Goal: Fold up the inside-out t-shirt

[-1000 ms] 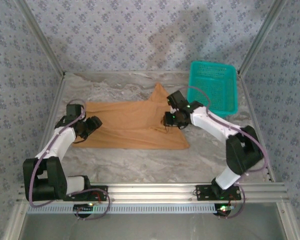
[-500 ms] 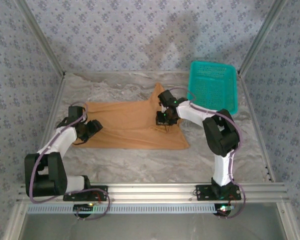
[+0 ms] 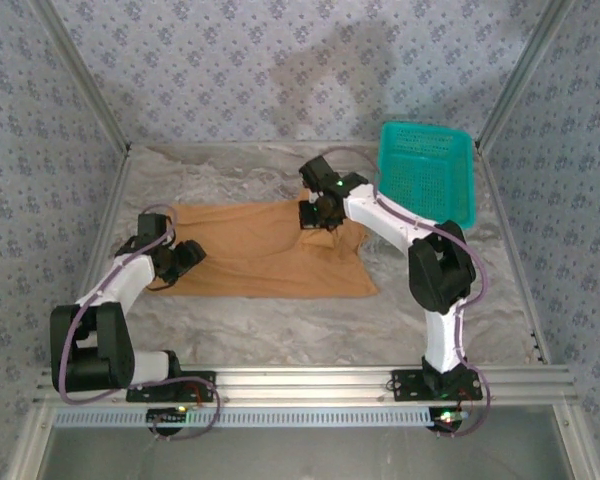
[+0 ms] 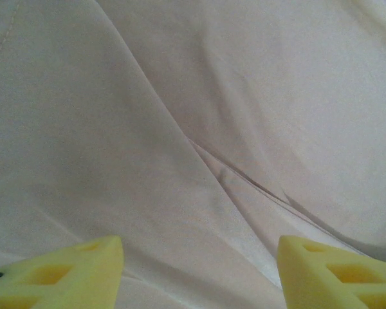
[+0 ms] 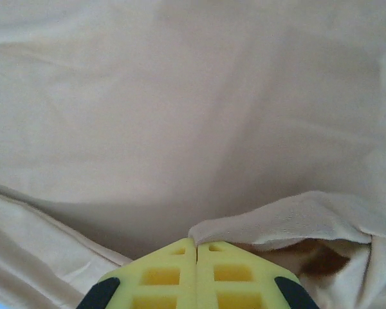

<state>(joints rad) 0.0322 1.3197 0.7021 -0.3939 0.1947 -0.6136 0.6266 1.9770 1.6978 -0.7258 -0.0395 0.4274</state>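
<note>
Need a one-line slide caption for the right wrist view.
The right gripper, shut, pinches a raised fold of the tan inside-out t-shirt.

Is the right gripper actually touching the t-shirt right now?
Touching. The right wrist view shows the right gripper shut, with a raised fold of the t-shirt bunched right against its closed fingertips, no gap between fabric and pads.

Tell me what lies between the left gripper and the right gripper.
In the top view, flat t-shirt fabric spans the whole stretch from the open left gripper to the right gripper, shut on a fold.
</note>
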